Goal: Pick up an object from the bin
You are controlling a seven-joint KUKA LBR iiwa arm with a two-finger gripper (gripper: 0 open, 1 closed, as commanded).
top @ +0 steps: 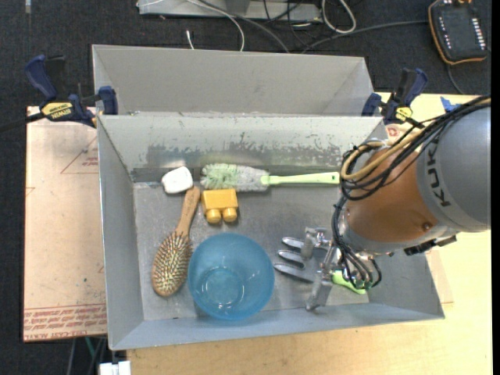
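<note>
A dark floor [70, 22] w/ cables [312, 6] lies behind the grey metal bin [121, 233]. The bin carries only a few things, well spread.

I take the blue bowl [230, 278] as ref. point. It stands nr. the front wall, open side up. At its left side, touching or almost touching, lies a wooden hairbrush [173, 258], bristles up, handle pointing away to the back. Behind the bowl, a little apart, is a small yellow block [220, 206]. Further behind, along the back wall, lie a white lump [177, 180] (soap perhaps, cannot tell) and a green-white bottle brush [258, 180] w/ its handle going to the right.

The tool [281, 256] is just right of the bowl, low over a grey-pronged garden fork w/ a green handle. Its two metal fingers [291, 244] reach down and stand apart, i.e. open, w/ the fork between them. They are beside the bowl's rim, not around it; whether they touch it I cannot tell. A small green bit [349, 281] shows under the wrist, right of the tool. It is the fork's handle.

Progress, in my judgement: the arm is inside the bin, but no thing is gripped, so the pick itself is not done. Left to do: set the fingers round one thing (the fork is the nearest candidate), close, lift out.
</note>
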